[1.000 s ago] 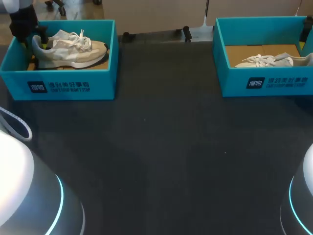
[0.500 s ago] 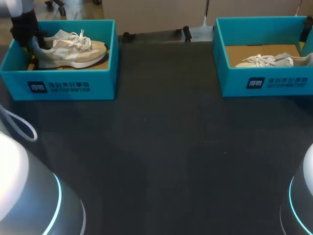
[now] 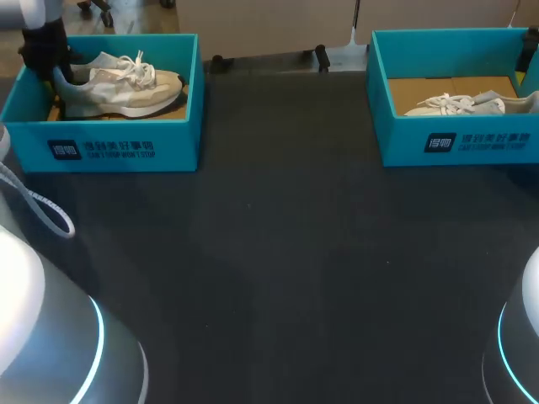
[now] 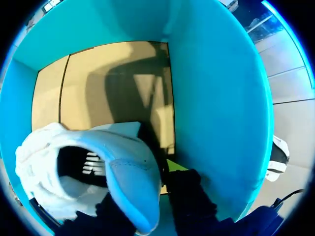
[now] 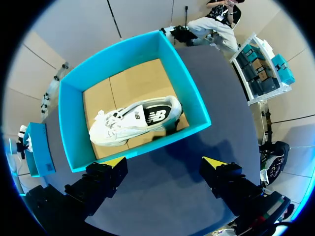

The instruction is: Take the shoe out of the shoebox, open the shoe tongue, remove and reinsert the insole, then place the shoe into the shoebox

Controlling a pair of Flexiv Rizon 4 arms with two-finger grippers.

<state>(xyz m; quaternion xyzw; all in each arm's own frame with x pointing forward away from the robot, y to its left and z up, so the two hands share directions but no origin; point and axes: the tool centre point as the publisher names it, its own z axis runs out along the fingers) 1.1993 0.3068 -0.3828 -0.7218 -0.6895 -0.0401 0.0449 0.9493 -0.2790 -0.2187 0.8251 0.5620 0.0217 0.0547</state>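
Your left claw (image 4: 147,196) is down in the left box (image 3: 109,147), its fingers closed on the heel of the shoe (image 3: 126,84). The shoe sits inside that box, toe toward the table's middle. Your right claw (image 5: 165,164) hangs wide open over the table (image 5: 197,147), gripping nothing, near the right box (image 5: 189,98), where another shoe (image 5: 133,120) sits upright.

1. we take this for a robot lab's test bench rather than a home or a shop.
2. the dark table (image 3: 286,252) bears a matched setup: the teal left shoebox (image 3: 118,147) at ten o'clock and the right shoebox (image 3: 455,143) at two o'clock, holding the left shoe (image 3: 126,88) and the right shoe (image 3: 463,104).
3. our left arm (image 3: 50,337) and right arm (image 3: 522,337) show rounded bases with glowing cyan rings at seven and five o'clock.
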